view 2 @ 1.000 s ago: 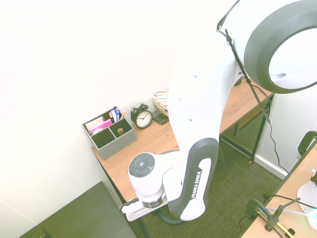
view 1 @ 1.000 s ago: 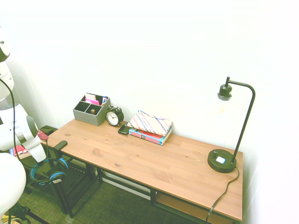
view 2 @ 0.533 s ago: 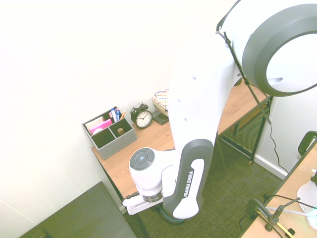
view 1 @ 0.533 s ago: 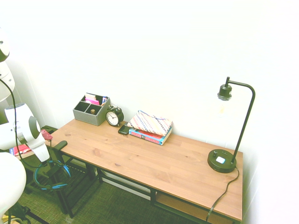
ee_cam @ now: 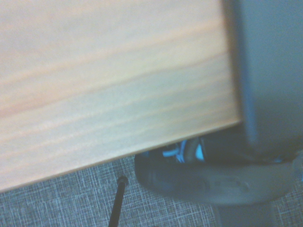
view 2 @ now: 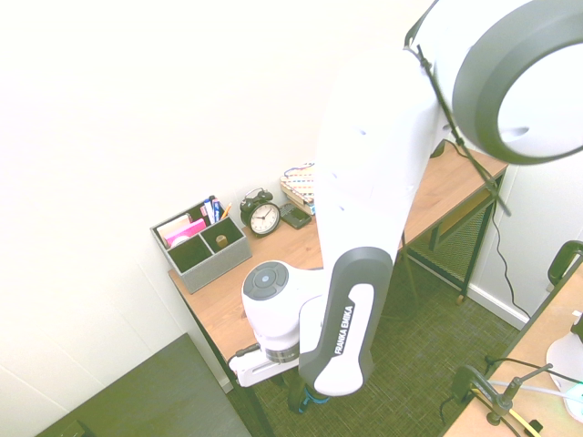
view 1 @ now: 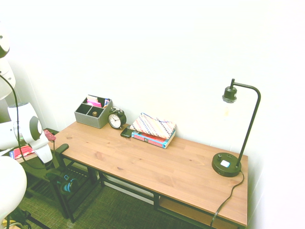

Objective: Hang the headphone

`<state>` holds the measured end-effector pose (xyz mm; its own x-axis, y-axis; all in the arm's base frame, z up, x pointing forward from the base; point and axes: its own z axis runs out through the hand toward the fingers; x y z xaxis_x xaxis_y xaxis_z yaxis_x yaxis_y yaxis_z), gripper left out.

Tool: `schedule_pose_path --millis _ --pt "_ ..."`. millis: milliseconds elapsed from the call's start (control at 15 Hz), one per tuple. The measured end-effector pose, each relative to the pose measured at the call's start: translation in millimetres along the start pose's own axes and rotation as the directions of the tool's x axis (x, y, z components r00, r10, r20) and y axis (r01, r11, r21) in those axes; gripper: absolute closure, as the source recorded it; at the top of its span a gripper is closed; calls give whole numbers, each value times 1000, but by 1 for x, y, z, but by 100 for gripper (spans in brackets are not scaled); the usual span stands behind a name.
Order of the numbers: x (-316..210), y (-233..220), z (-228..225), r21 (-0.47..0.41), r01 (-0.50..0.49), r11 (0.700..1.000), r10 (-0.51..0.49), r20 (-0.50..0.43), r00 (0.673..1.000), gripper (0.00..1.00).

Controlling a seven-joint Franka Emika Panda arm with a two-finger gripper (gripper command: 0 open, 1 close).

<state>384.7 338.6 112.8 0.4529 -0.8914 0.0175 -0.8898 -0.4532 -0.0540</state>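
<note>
Headphone sits low beside the worktop end, below the top's level, at the desk frame. Claw is hidden behind the arm's wrist; cannot tell its opening or hold. Wrist view: blue just under worktop edge.

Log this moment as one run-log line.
task: hang headphone | headphone: low beside desk end, under its edge | end effector: hidden behind arm, state unknown | desk items: untouched positions, clock, lamp
</note>
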Motion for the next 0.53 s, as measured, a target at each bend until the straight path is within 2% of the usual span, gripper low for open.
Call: schedule_pose_path --millis 200,400,533 --pt "38 12 -59 -20 126 992 -126 6 992 0" --pt "76 15 -125 -14 237 971 -236 39 971 0" --pt "116 15 -176 -8 283 959 -283 52 958 0"
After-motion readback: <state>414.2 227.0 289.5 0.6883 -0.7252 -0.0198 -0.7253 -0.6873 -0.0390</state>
